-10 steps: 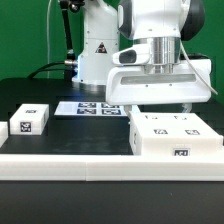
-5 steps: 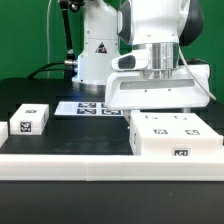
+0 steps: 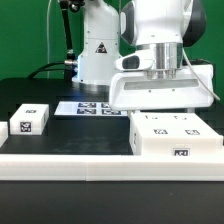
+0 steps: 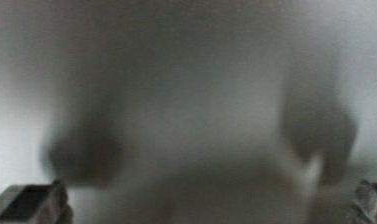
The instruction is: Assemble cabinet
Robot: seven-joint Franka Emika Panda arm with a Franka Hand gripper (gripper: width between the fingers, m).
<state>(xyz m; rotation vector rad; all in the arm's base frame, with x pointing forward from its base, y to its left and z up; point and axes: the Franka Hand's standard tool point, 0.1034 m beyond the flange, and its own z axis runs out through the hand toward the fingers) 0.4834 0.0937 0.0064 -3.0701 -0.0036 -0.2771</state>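
Observation:
The cabinet, a large white box with square black-and-white tags on its top and front, lies at the exterior view's right. My gripper is behind the box, its fingers lowered past its top, and the box's rear edge shows in front of the wide white hand. I cannot make out the fingertips in the exterior view. In the wrist view the two dark fingers stand at the far edges of the picture, wide apart, so the gripper is open. A blurred pale surface close to the camera fills the space between them; nothing is gripped.
A small white tagged cube and another cube sit at the exterior view's left. The marker board lies behind, near the robot's base. A long white rail runs along the front.
The hand has sunk a little behind the cabinet and then shifted slightly to the exterior view's right. The cabinet and the cubes have not moved.

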